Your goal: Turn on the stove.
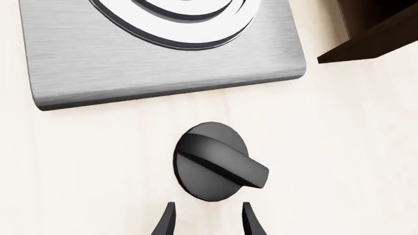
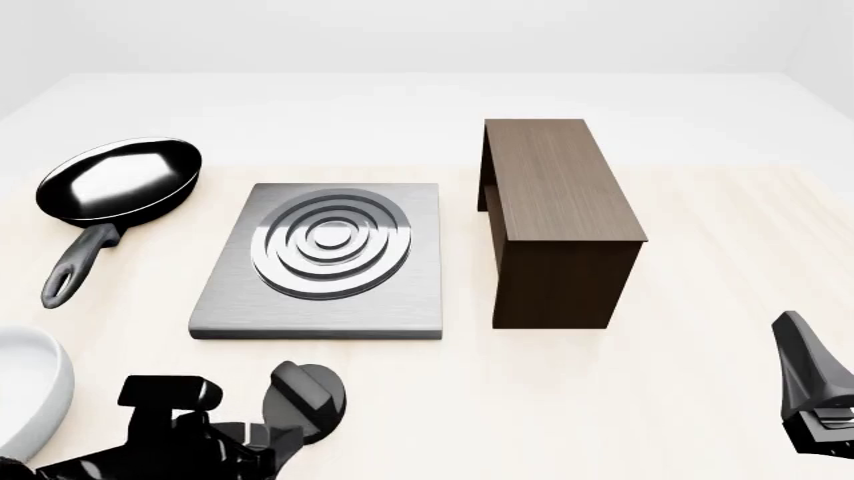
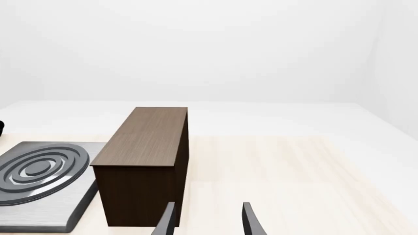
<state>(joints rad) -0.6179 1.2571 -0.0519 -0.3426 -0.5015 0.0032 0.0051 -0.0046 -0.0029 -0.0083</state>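
The left fingers [image 1: 207,220] show only as two dark tips at the bottom edge of the left wrist view, set apart with a clear gap and holding nothing; the rest of them is cut off. Just beyond the tips sits the knob [image 1: 216,162], a black disc with a raised ridge that runs slantwise across it. The tips stop short of it and do not touch. In the front view the left arm [image 2: 174,440] fills the lower left corner and covers the near part of the knob [image 2: 310,397], so the fingers themselves cannot be made out there.

The right fingers [image 3: 207,220] likewise appear only as two tips at the bottom edge of the right wrist view, parted and empty, over bare tabletop [image 3: 294,181]. In the front view only a dark piece of that arm shows at the lower right edge.

No writing or labels can be read anywhere.

The stove [image 2: 327,255] lies flat left of centre in the front view, its silver rings concentric, with the knob just below its near edge. A pan [image 2: 118,185] sits at upper left, a brown stand [image 2: 554,215] right of the stove, and a white bowl [image 2: 30,395] is cut off at the left edge.
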